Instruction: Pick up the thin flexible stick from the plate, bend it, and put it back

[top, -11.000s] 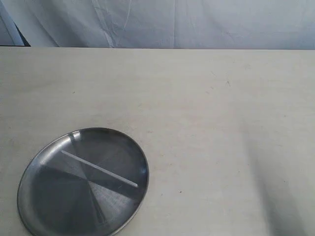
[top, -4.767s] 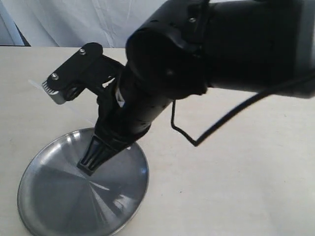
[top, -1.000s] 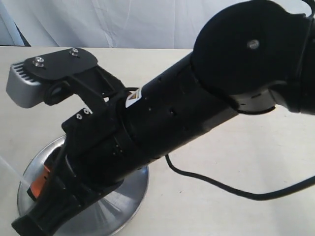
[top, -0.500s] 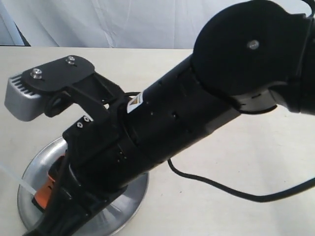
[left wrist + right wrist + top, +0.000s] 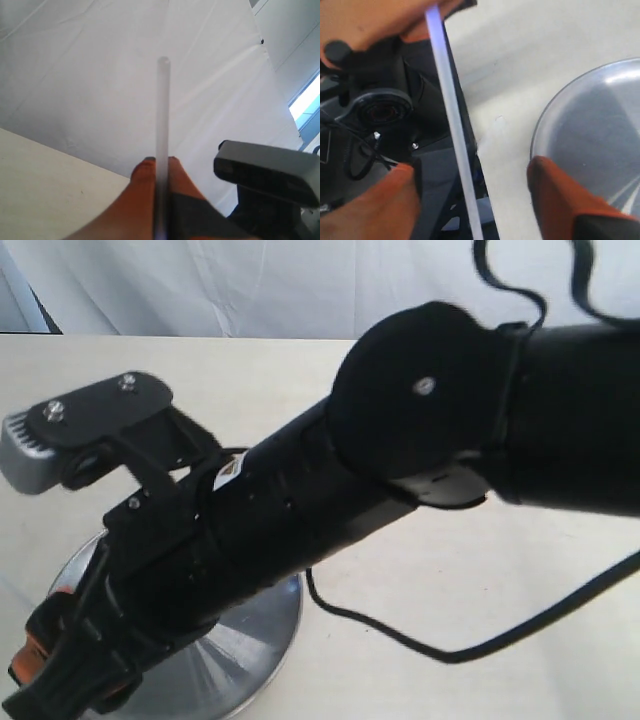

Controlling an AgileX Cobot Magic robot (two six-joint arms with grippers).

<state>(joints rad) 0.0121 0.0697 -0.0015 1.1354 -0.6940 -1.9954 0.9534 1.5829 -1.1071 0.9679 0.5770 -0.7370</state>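
The thin flexible stick (image 5: 162, 110) is a whitish translucent strip, straight, off the plate. My left gripper (image 5: 160, 162) is shut on its lower part, orange fingers (image 5: 145, 172) pressed against it. In the right wrist view the stick (image 5: 451, 120) runs between the wide-apart orange fingers of my right gripper (image 5: 470, 167), which is open and does not pinch it; the left gripper's fingers (image 5: 375, 22) hold its far end. The shiny steel plate (image 5: 600, 135) lies beside it on the table. In the exterior view my right arm covers most of the plate (image 5: 250, 635), with the right gripper (image 5: 35, 680) at the lower left.
The pale table (image 5: 450, 580) stretches to the right, with a black cable (image 5: 420, 645) trailing over it. White cloth (image 5: 250, 285) hangs behind the table. The right wrist camera block (image 5: 60, 435) juts out above the plate; the left arm's body (image 5: 385, 110) is close to the right gripper.
My right arm has swung left and lower in the exterior view, hiding more of the plate. The stick end seen by the left edge still shows faintly there.
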